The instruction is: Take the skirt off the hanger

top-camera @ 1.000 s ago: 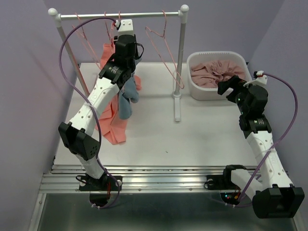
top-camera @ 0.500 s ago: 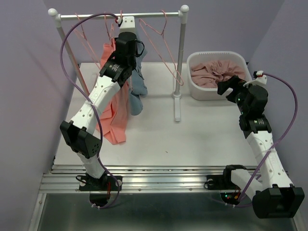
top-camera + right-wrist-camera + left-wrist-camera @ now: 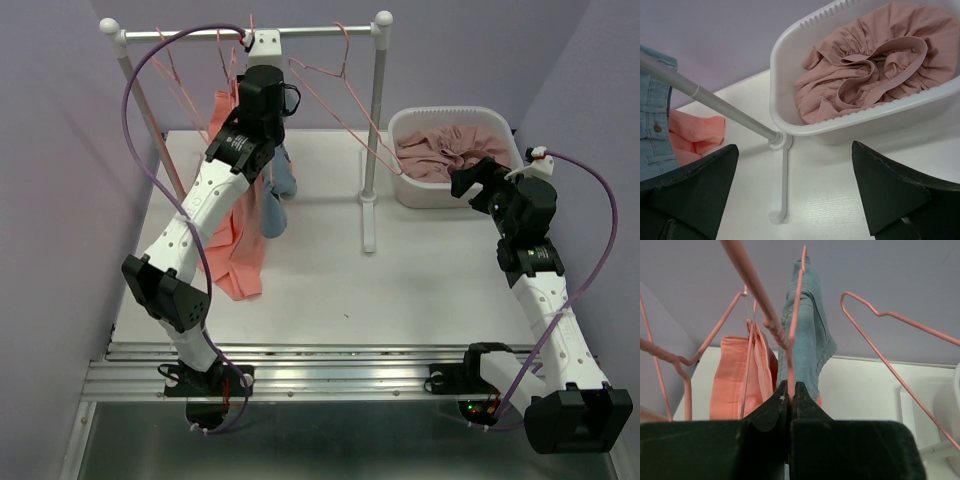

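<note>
A blue denim skirt (image 3: 276,196) hangs over a pink wire hanger (image 3: 796,315) under the rack rail. In the left wrist view the skirt (image 3: 810,335) is draped over the hanger wire just beyond my fingers. My left gripper (image 3: 790,388) is shut on the hanger's wire; in the top view it (image 3: 264,118) is high up, close under the rail. My right gripper (image 3: 464,182) is open and empty, hovering next to the white basket; in its own view it (image 3: 794,148) is above the table near the rack's foot.
A white rack with rail (image 3: 300,32) and right post (image 3: 375,110) stands across the back. A salmon garment (image 3: 236,245) hangs to the left of the skirt. An empty pink hanger (image 3: 340,85) hangs to the right. The white basket (image 3: 455,113) holds a dusty-pink garment (image 3: 440,152).
The left gripper rose toward the rail with the hanger. The blue skirt swung right, then settled back a little left. The empty hanger swung right. The right arm stayed still.
</note>
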Robot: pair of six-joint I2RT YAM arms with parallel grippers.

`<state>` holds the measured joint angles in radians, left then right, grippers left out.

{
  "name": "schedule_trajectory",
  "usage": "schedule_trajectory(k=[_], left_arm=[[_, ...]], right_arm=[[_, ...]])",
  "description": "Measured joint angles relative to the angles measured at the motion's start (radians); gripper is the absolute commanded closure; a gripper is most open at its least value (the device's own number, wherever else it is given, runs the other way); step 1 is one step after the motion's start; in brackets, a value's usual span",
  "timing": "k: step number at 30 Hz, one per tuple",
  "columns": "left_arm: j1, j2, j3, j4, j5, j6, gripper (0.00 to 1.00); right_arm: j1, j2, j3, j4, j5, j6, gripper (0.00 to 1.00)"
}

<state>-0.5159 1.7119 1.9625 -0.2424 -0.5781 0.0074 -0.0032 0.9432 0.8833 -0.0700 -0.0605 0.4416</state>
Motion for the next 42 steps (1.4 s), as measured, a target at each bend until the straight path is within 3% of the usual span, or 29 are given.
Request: schedule_trajectory(k=[13,28,35,42], left_arm=[[-0.060,-0.110,-0.008,0.035,-0.047,0.021,1.00],[-0.211,-0.385,-0.419,0.076,-0.093,-0.061,1.00],[-0.280,-0.579,-0.719,0.059,-0.031,-0.232,1.00],[-0.298,-0.613,-0.837,-0.003,-0.025,-0.377,1.00]], right_arm=[[0.000,0.000,0.000,0.000,0.000,0.000,0.00],[0.000,-0.029,-0.005,-0.006,-0.039,-0.006,0.00],[0.000,-0.160,-0.056,-0.013,-0.217,-0.038,0.00],[0.000,-0.202,-0.081,-0.009,-0.500,-0.057,0.00]])
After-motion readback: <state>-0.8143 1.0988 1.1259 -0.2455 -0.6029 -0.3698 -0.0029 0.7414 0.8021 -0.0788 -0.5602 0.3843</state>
